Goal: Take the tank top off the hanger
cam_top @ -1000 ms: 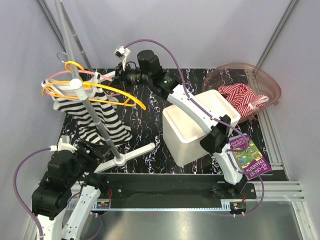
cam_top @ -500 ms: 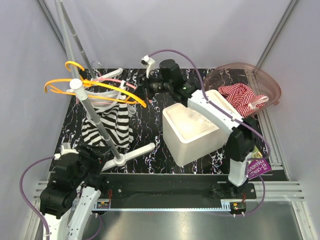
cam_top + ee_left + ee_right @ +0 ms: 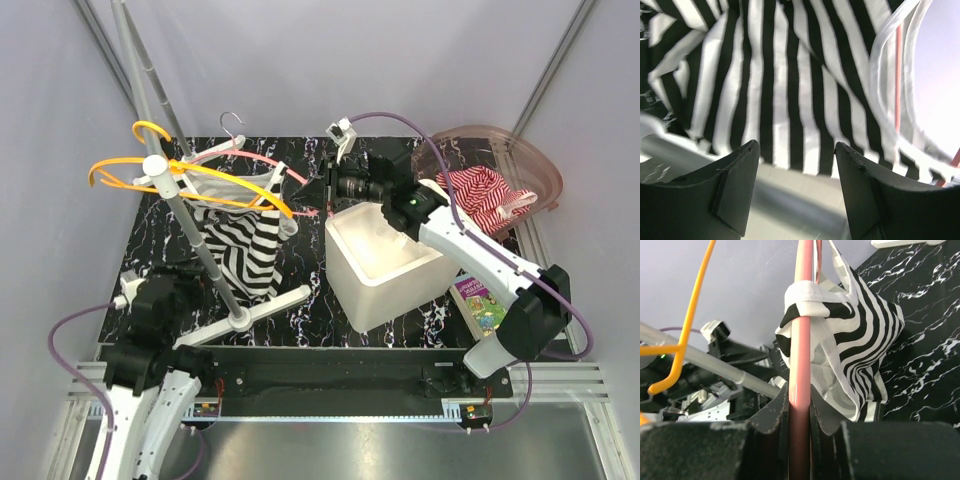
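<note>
- Your right hand [image 3: 800, 412] is pressed together on the pink hanger [image 3: 801, 350], pinching its bar near one end and holding it out over the worktop [image 3: 305, 255].
- The tank top [image 3: 860, 335] is not off yet. One strap [image 3: 807, 292] loops round the bar just ahead of your grip, and the body hangs below, beside the rack [image 3: 195, 240] pole.
- The other strap is hidden, so I cannot tell whether it is on or off.
- Your left hand [image 3: 797, 165] is spread and empty, sitting low and facing the striped cloth without pinching it.
- My judgement: early stage. You have yet to take hold of the cloth and slide the straps off the bar.
</note>
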Controlling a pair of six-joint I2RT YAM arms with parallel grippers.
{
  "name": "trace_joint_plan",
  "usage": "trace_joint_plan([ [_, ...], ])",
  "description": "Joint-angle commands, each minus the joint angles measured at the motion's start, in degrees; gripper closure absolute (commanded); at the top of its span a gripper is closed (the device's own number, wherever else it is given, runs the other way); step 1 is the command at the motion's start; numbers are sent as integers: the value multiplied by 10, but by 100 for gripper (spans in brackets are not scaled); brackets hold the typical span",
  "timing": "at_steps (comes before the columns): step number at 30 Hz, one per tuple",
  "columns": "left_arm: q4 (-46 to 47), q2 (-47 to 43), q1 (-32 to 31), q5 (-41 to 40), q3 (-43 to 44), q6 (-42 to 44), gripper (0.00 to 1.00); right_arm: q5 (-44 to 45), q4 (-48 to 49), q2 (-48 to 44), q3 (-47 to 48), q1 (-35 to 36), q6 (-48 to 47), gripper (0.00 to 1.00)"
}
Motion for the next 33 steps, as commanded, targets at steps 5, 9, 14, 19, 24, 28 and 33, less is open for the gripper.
trace_joint_plan([
  [5, 130, 132, -1, -48, 51, -15, 33, -3, 83, -53, -50, -11, 67, 100],
  [9, 153, 138, -1, -88, 53, -26, 33, -22, 84, -68, -78, -14, 77, 100],
  [14, 232, 201, 9, -74, 45, 0, 33, -35, 94, -88, -106, -14, 87, 100],
  [19, 270, 244, 70, -43, 59, 39, 37, -56, 93, -100, -111, -15, 98, 100],
  [24, 283, 294, 175, 45, 79, 95, 38, -63, 88, -114, -122, -16, 92, 100],
  [28, 321, 307, 188, 63, 76, 131, 36, -70, 85, -116, -129, -18, 94, 100],
  [33, 366, 318, 198, 113, 63, 152, 34, -82, 86, -110, -124, -18, 100, 100],
])
